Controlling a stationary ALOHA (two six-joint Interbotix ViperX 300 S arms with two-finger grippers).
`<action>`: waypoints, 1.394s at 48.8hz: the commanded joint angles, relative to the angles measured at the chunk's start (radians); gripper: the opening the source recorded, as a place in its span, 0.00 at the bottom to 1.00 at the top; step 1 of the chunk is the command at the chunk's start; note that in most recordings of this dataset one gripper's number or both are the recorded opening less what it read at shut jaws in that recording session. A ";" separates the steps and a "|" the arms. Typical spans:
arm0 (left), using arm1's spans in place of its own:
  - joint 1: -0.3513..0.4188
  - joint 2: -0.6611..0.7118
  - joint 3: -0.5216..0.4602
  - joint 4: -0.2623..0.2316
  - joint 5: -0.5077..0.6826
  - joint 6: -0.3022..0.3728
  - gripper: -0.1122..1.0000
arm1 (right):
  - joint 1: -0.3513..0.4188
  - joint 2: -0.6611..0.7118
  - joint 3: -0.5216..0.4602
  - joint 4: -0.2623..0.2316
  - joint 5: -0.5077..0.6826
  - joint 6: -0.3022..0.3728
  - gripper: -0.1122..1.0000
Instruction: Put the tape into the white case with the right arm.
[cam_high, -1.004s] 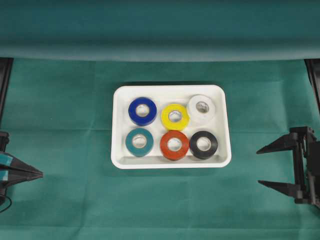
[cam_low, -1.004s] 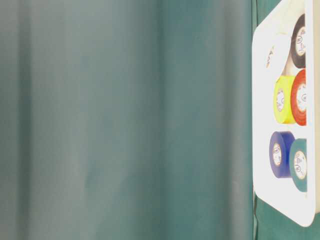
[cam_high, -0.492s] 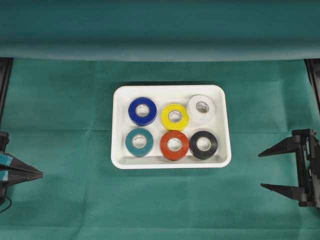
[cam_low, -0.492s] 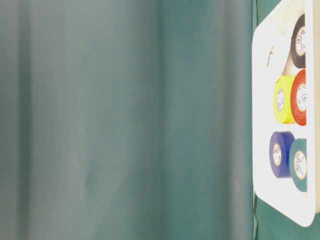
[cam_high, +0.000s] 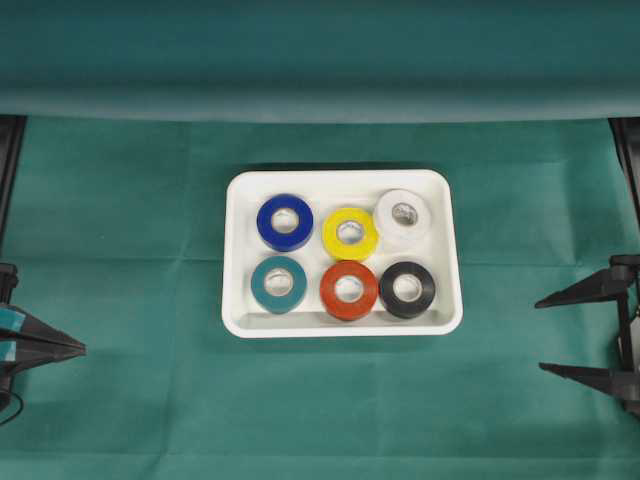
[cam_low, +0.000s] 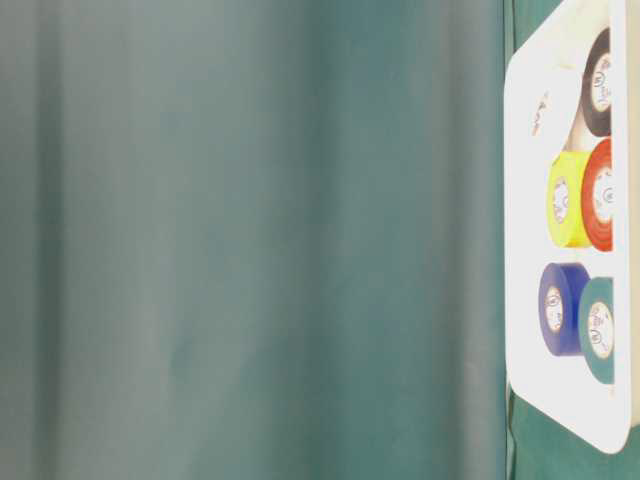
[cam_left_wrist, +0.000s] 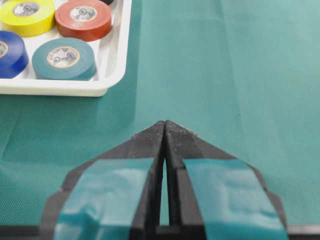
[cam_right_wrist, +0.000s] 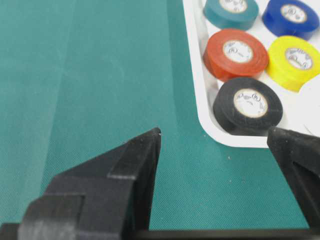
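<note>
Six tape rolls (cam_high: 348, 252) are sitting inside the case (cam_high: 240, 300), none left on the desk (cam_high: 130, 250). Right tool (cam_high: 590, 335) is hanging released, empty, well right of the case. Left tool (cam_left_wrist: 165, 131) is resting clenched, holding nothing, at far left.

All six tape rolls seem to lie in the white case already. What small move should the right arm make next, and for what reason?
Probably none toward the tape: let the right claw finish pulling clear to the right edge and rest. In the overhead view the white case holds six rolls, no tape lies on the green cloth, and the claw stands open and empty, apart from the case.
</note>
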 joint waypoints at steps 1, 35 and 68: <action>0.000 0.008 -0.011 -0.002 -0.009 0.000 0.10 | 0.000 -0.009 -0.008 0.002 -0.014 0.000 0.67; 0.000 0.008 -0.012 -0.002 -0.011 0.000 0.10 | 0.000 -0.011 0.094 0.002 -0.183 0.000 0.67; 0.000 0.009 -0.012 -0.002 -0.009 0.002 0.10 | 0.002 -0.009 0.104 0.000 -0.192 -0.002 0.66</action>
